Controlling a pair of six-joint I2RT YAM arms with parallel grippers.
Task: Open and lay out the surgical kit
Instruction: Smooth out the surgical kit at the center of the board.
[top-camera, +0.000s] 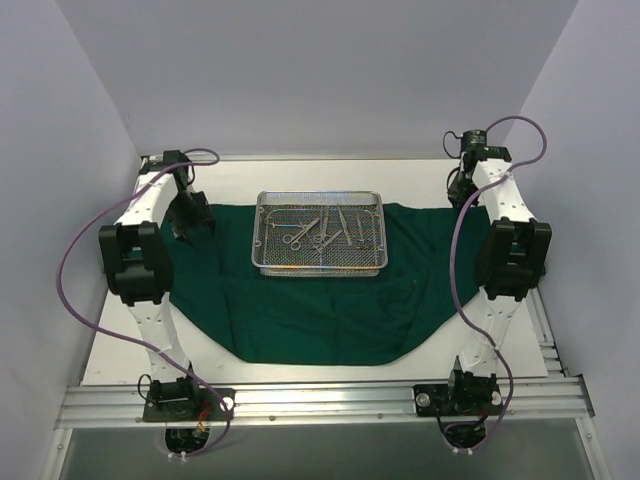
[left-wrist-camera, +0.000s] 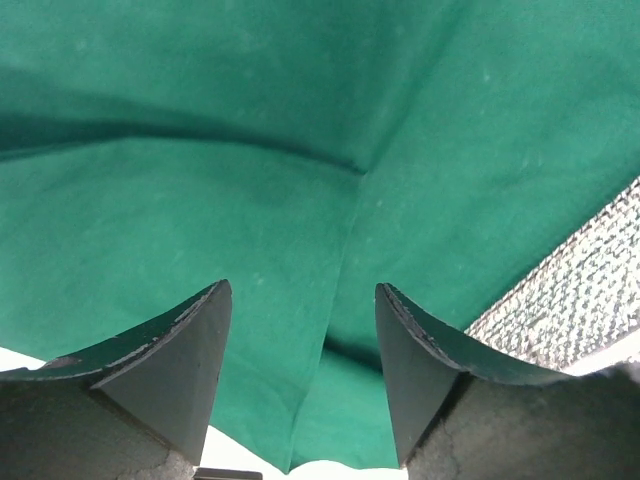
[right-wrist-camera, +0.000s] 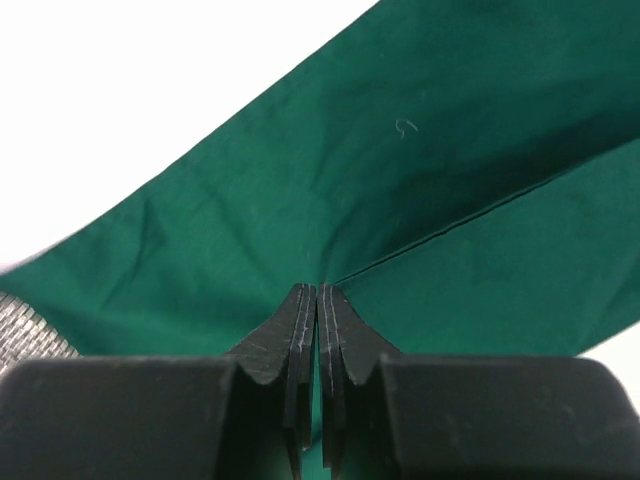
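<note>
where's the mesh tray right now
In the top view the wire-mesh tray sits on the green cloth, toward its far edge, roughly centred left to right.

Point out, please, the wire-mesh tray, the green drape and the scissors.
wire-mesh tray (top-camera: 320, 266), top view, front wall.
green drape (top-camera: 300, 320), top view, bare near flap.
scissors (top-camera: 292, 238), top view, handle end.
</note>
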